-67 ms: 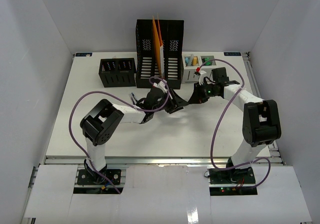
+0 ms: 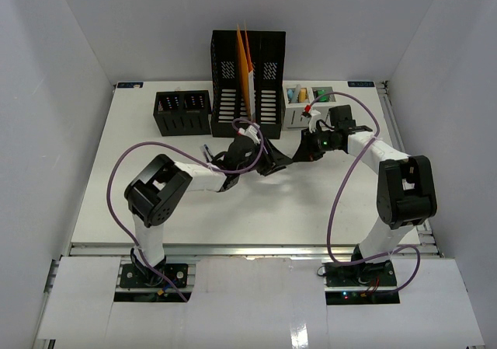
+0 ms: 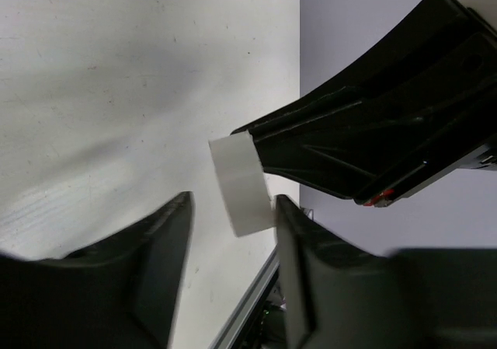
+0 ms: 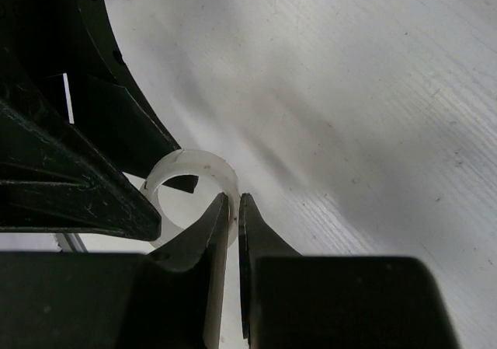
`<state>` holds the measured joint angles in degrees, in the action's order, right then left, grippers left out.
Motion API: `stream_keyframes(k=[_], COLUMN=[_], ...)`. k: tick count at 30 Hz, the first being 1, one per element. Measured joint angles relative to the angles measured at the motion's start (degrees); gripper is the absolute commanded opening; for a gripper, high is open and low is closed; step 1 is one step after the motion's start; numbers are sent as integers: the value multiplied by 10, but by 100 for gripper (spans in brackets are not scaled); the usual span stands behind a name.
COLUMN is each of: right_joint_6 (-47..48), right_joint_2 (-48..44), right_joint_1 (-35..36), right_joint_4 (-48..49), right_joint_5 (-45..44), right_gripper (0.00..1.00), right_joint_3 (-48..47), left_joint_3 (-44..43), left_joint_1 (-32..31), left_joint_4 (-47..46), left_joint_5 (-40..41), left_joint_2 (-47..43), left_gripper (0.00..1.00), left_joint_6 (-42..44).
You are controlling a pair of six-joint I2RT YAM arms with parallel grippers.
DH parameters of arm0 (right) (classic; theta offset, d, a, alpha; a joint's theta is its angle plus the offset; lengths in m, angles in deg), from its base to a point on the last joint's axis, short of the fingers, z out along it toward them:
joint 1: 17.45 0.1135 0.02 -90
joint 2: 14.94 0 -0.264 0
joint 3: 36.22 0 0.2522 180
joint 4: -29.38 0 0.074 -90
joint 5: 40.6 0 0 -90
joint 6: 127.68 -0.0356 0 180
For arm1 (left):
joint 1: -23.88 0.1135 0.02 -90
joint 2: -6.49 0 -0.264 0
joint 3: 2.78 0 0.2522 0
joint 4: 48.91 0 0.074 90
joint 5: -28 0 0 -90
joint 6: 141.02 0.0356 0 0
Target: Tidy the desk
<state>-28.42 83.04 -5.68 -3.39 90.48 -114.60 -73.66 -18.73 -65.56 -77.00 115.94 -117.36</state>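
The two arms meet over the middle of the white desk (image 2: 116,201). My right gripper (image 4: 233,207) is shut on the wall of a white ring-shaped roll (image 4: 203,165), one finger inside the ring and one outside. In the left wrist view the same roll (image 3: 239,184) hangs between the spread fingers of my left gripper (image 3: 231,209), touching the right finger (image 3: 299,256) and apart from the left finger. In the top view the left gripper (image 2: 273,165) and right gripper (image 2: 300,155) nearly touch, and the roll is hidden between them.
A tall black file holder with orange folders (image 2: 247,77) stands at the back centre. A low black organizer (image 2: 182,112) is to its left and a white pen holder (image 2: 307,100) to its right. A metal rail (image 2: 248,249) runs along the near edge.
The left arm's wrist has shifted very slightly; the right arm and the desk items stand as before.
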Motion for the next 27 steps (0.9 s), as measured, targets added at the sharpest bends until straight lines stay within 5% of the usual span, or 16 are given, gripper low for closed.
stream_keyframes(k=[7,8,11,15,22,27], right_joint_6=[4,5,10,27,84,116], right_joint_2=[0,-1,-1,-2,-19,-71], right_joint_1=[0,0,0,0,-2,4], right_joint_4=[1,1,2,-1,-24,-29], right_joint_5=[0,0,1,5,-21,-65], right_gripper=[10,16,53,90,90,90], right_joint_3=[0,1,1,1,0,1], left_joint_3=[-14,-14,-14,-15,-2,71], left_joint_1=[-3,-3,-3,-3,-3,2], left_joint_4=[9,10,12,25,92,169], left_joint_5=[9,10,10,8,34,118], left_joint_2=[0,0,0,0,-20,-130], left_gripper=[27,23,7,0,0,0], left_joint_6=[8,8,11,23,103,199])
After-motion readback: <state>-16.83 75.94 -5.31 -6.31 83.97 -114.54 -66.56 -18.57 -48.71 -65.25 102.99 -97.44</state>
